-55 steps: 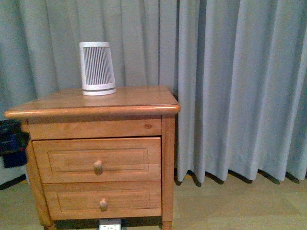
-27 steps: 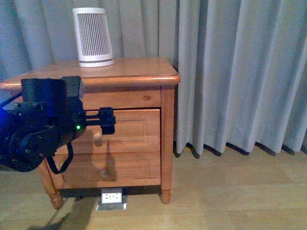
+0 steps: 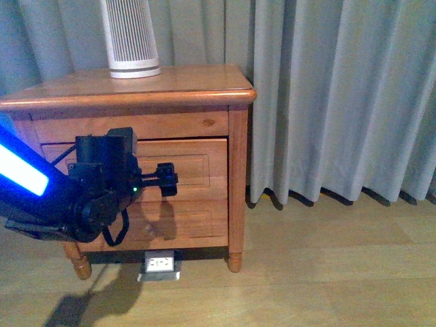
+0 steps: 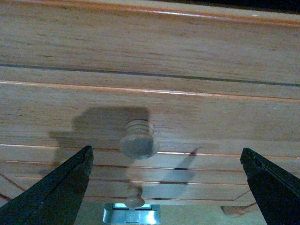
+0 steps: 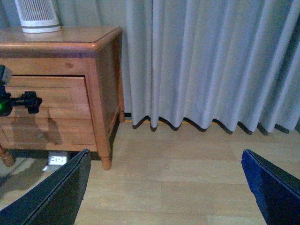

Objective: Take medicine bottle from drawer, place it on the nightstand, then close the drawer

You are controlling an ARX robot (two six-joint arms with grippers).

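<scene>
We see the nightstand [image 3: 194,101], a small honey-brown wooden cabinet with a rounded edge around its top surface and short turned legs. It stands on a pale wood floor [image 3: 320,279] in front of a grey curtain [image 3: 340,95]. The drawer [image 3: 201,163], the upper of the two, has a front with a recessed rectangular panel and is pushed in. We cannot tell where the medicine bottle is, since none of our views shows it.

The left hand [image 3: 167,180] hovers at the front of the drawer at knob height. In its wrist view the two dark fingers [image 4: 61,187] are spread wide. The round wooden knob [image 4: 138,140] lies between them and touches neither, so the hand is released and holds nothing. The knob throws a shadow on the panel.

The lower drawer [image 3: 201,221] is also shut, and its own small knob [image 4: 134,201] shows beneath. A white-grey ribbed device [image 3: 131,37] stands upright at the back of the surface. A white outlet box [image 3: 160,264] sits on the floor under the cabinet.

The right hand [image 5: 165,154] is well apart from the nightstand, over bare floor. Its fingers are parted and empty.
</scene>
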